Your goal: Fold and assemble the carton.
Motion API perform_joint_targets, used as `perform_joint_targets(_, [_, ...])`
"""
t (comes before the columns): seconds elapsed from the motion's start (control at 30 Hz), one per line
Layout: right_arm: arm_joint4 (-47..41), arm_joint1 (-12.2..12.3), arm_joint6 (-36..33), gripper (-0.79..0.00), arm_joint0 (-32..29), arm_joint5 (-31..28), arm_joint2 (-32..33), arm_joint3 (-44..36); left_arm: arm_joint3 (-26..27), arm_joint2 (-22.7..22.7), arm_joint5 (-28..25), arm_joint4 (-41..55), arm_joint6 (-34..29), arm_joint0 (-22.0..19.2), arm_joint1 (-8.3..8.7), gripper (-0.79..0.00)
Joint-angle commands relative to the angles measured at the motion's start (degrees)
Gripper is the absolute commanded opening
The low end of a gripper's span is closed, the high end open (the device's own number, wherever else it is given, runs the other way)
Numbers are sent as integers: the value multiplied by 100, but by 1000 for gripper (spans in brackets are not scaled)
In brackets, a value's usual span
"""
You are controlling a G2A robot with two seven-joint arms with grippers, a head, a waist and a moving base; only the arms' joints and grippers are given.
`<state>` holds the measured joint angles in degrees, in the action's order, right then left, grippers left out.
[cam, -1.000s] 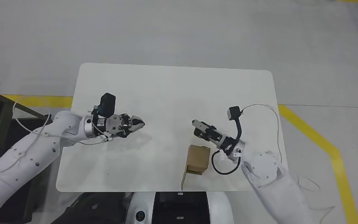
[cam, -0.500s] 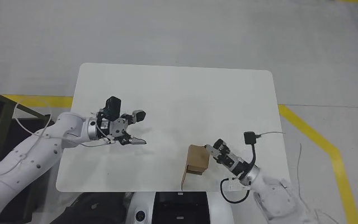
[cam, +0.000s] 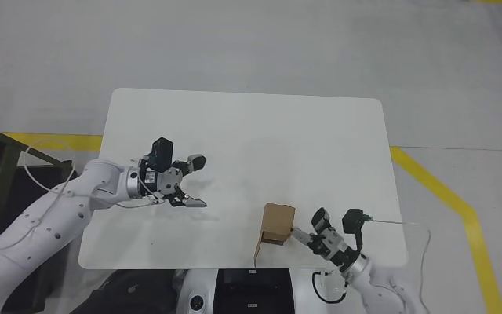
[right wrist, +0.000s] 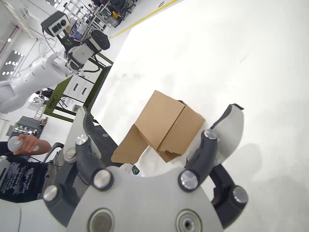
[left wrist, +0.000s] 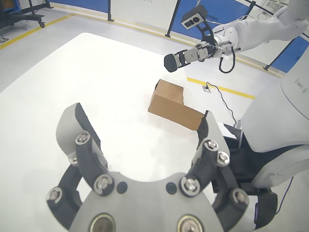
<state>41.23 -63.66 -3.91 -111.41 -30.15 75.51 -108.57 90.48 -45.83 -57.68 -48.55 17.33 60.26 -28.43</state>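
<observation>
In left wrist view, end of the carton flap is hidden behind a finger of the left gripper. Carton's inside can't be made out. Whether carton is touched by the right gripper can't be told. In top view, right arm is cut off at pic's near edge & left arm at its left edge.

You have the carton standing on the bench near its front edge, right of centre, with one flap reaching toward that edge. Your right gripper sits just beside the carton's right side, jaws apart. Your left gripper hangs over the bench well to the carton's left, jaws spread, facing it.
</observation>
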Motion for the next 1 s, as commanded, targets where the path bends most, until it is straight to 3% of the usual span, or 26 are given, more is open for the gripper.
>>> perform_joint_targets(0.0, [481,-5,215,0,-48,30,-77,34,18,-40,5,3,-38,32,-22,0])
perform_joint_targets(0.23, [1874,-59,1080,0,-44,519,-494,323,107,-139,20,4,-196,131,-93,0])
perform_joint_targets(0.6, [3364,-142,1925,0,228,1265,-1109,948,244,-318,45,-15,-423,310,-180,0])
perform_joint_targets(0.83, [3569,-238,1984,0,570,1969,-1381,1313,307,-479,32,-43,-504,441,-212,0])
perform_joint_targets(0.97, [3412,-275,2013,0,728,2061,-1428,1461,331,-586,9,-40,-529,522,-224,0])
